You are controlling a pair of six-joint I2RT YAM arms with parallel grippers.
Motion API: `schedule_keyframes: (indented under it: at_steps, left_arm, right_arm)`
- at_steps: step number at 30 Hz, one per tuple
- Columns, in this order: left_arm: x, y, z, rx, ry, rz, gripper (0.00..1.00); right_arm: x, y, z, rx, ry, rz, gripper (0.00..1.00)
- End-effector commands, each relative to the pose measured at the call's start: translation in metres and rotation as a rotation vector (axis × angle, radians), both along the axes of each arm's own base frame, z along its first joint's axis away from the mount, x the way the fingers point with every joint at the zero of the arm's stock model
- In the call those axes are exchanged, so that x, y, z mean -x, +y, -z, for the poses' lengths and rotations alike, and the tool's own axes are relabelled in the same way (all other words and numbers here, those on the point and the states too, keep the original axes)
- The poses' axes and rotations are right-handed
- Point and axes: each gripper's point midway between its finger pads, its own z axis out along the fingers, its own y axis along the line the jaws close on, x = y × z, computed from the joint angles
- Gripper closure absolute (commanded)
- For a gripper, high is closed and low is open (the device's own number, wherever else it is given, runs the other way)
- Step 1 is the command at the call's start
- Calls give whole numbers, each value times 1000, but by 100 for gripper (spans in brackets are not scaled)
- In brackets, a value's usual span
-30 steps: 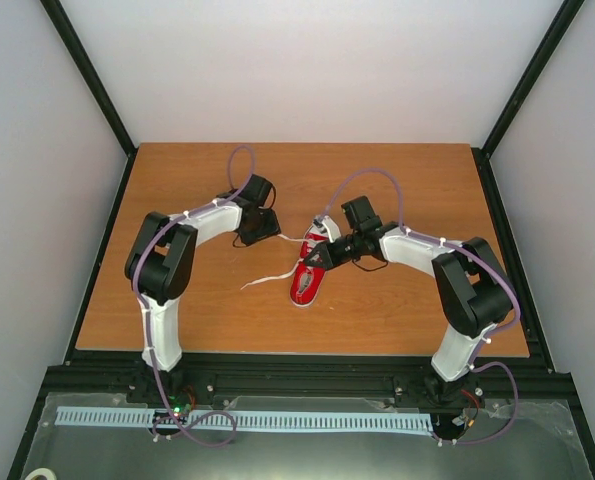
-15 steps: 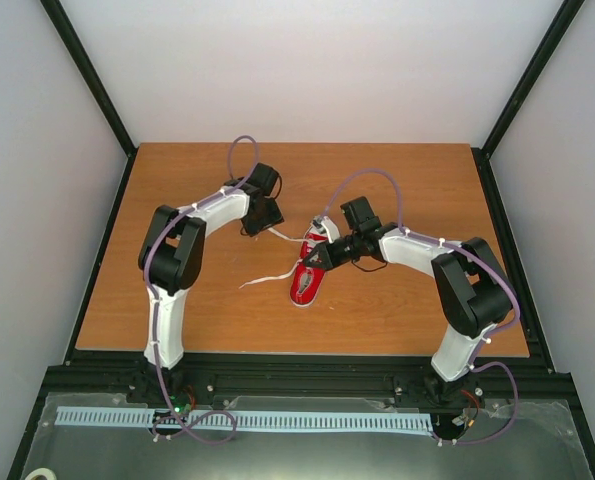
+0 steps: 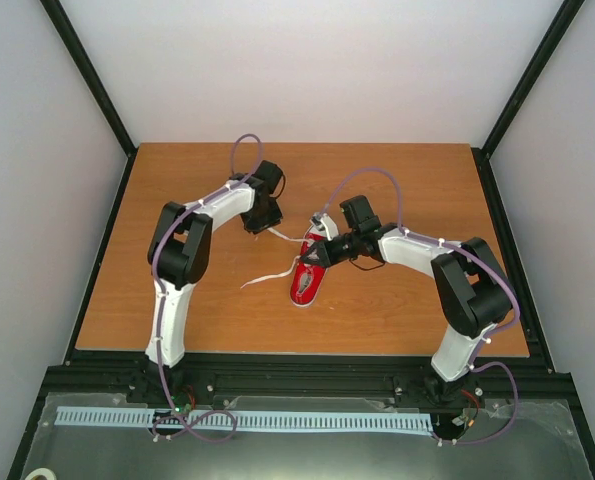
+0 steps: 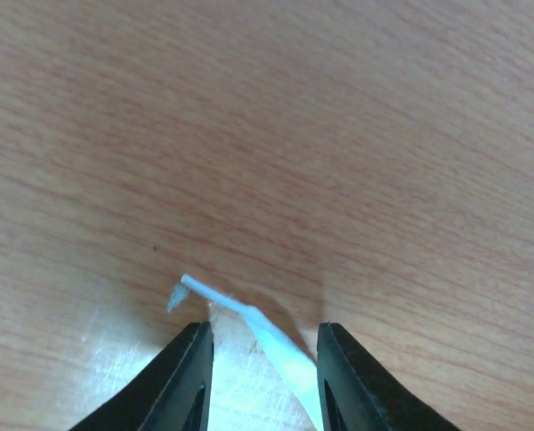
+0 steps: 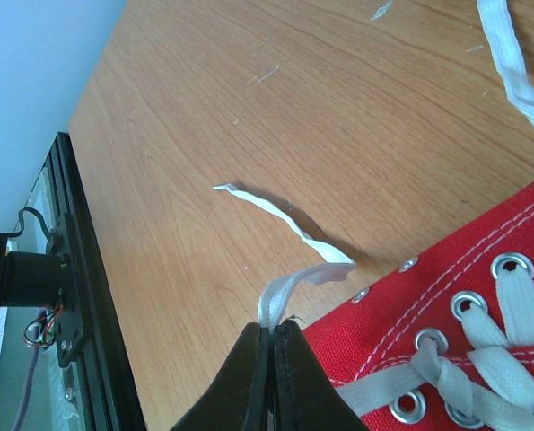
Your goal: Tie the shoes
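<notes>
The red shoe (image 3: 306, 280) with white toe cap lies mid-table, toe away from me. In the right wrist view its red canvas side (image 5: 482, 296) and eyelets fill the lower right. My right gripper (image 5: 271, 325) is shut on a folded bit of white lace (image 5: 289, 289), whose free end trails left over the wood. My left gripper (image 4: 262, 330) hovers low over the table left of the shoe's toe, jaws apart. The tip of the other lace (image 4: 249, 316) lies between its fingers, nearer the right finger (image 4: 343, 377), not pinched. From above, this lace (image 3: 289, 238) runs from the shoe to the left gripper (image 3: 267, 224).
The wooden table (image 3: 397, 180) is ringed by a black frame and white walls. A loose lace end (image 3: 262, 280) lies on the wood left of the shoe. The table's near edge and black rail (image 5: 78, 296) show at the left of the right wrist view.
My left arm has swung a little right, and its jaws have narrowed around the lace tip. The right gripper and shoe have stayed put.
</notes>
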Motion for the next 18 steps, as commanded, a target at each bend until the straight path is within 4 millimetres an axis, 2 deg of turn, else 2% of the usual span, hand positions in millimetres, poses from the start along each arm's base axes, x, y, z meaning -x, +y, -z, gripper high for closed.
schedule_keyframes:
  at_steps: [1, 9, 13, 18]
  left_arm:
    - [0, -2, 1, -66, 24, 41, 69]
    - [-3, -4, -1, -93, 38, 70, 84]
    - [-9, -7, -4, -95, 35, 79, 99]
    - [-10, -12, -21, -46, -26, 105, 99]
  right_arm:
    - [-2, 4, -18, -33, -56, 2, 97]
    - [0, 3, -20, -36, -62, 7, 97]
    - [0, 1, -20, -28, -66, 20, 97]
    - [-5, -5, -19, 9, -73, 73, 97]
